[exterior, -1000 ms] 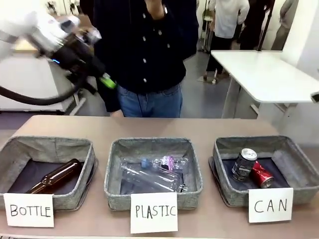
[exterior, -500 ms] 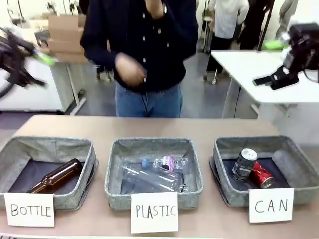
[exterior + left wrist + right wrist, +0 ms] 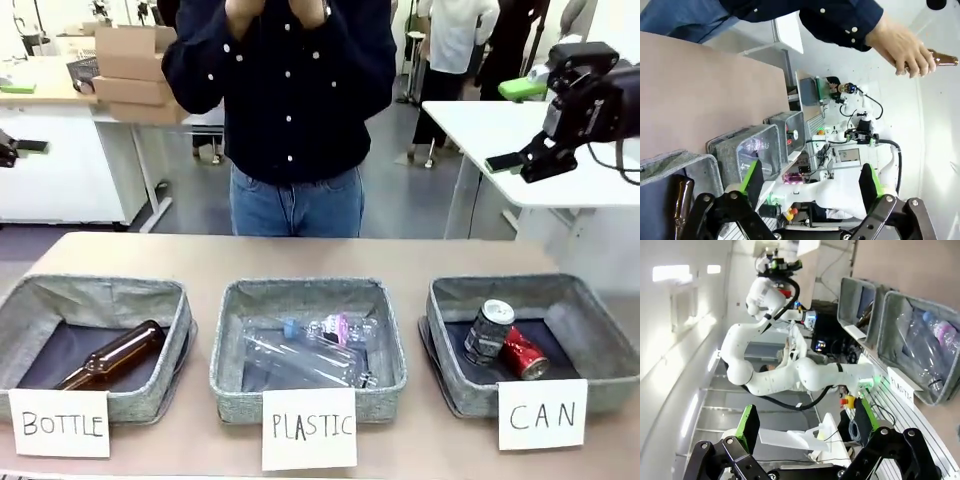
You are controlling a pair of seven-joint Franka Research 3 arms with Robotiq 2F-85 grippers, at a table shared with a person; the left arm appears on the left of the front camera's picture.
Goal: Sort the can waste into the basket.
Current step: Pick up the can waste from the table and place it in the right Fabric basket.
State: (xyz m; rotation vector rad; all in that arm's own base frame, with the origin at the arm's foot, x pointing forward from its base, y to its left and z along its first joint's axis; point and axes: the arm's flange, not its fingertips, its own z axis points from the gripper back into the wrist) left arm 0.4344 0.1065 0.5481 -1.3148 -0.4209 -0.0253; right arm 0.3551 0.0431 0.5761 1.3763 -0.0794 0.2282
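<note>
The black can (image 3: 488,330) stands tilted and the red can (image 3: 525,353) lies beside it, both inside the grey basket (image 3: 596,322) carded "CAN" at the front right. My right gripper (image 3: 512,125) hangs high above and behind that basket, open, with nothing between its green pads; the right wrist view shows the same gripper (image 3: 805,422) holding nothing. In the left wrist view my left gripper (image 3: 810,180) is open and empty too, well off to the table's left side. A hand (image 3: 902,47) holds a brown bottle (image 3: 942,59) in the air.
The "PLASTIC" bin (image 3: 305,295) in the middle holds clear bottles (image 3: 310,350). The "BOTTLE" bin (image 3: 95,295) on the left holds a brown glass bottle (image 3: 115,355). A person (image 3: 290,100) stands at the far edge with both hands raised. Bare tabletop (image 3: 300,255) runs behind the bins.
My left arm has swung out past the picture's left edge. My right gripper came in at the upper right and shifted slightly. The person raised both hands. The cans have not moved.
</note>
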